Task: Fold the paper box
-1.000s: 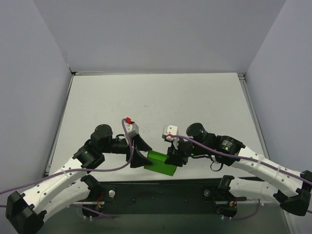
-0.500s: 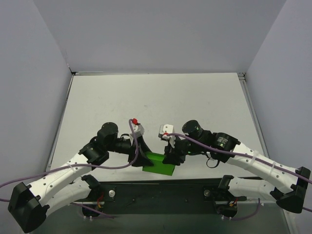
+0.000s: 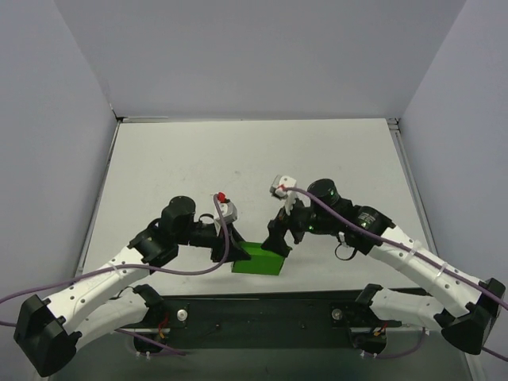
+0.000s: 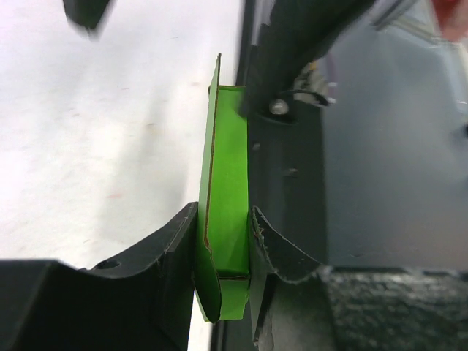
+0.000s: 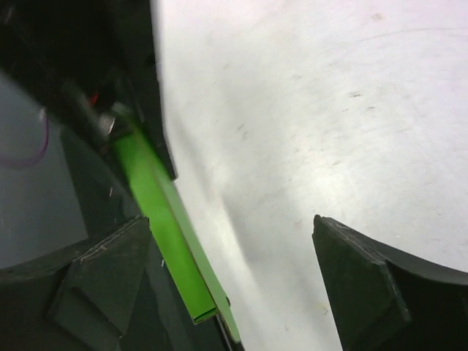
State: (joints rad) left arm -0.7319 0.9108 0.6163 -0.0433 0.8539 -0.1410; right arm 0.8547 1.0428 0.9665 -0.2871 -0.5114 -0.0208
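The paper box (image 3: 259, 260), bright green and pressed fairly flat, is held in the air near the table's front edge between the two arms. My left gripper (image 3: 229, 252) is shut on its left end. In the left wrist view both black fingers press the box (image 4: 227, 197) from either side, and a rounded flap sticks out below the left gripper (image 4: 223, 241). My right gripper (image 3: 279, 238) hovers just above the box's right end, open wide. In the right wrist view the box (image 5: 164, 219) runs past the left finger (image 5: 110, 270) of the right gripper (image 5: 230, 223), with bare table between the fingers.
The black mounting plate (image 3: 262, 313) borders the table just in front of the box. Purple cables (image 3: 159, 274) trail along both arms. Grey walls enclose the white table (image 3: 254, 159) on three sides.
My right gripper has opened, let go of the box's right end and lifted away. My left gripper has closed onto the left end. The box is now flatter and slightly further left.
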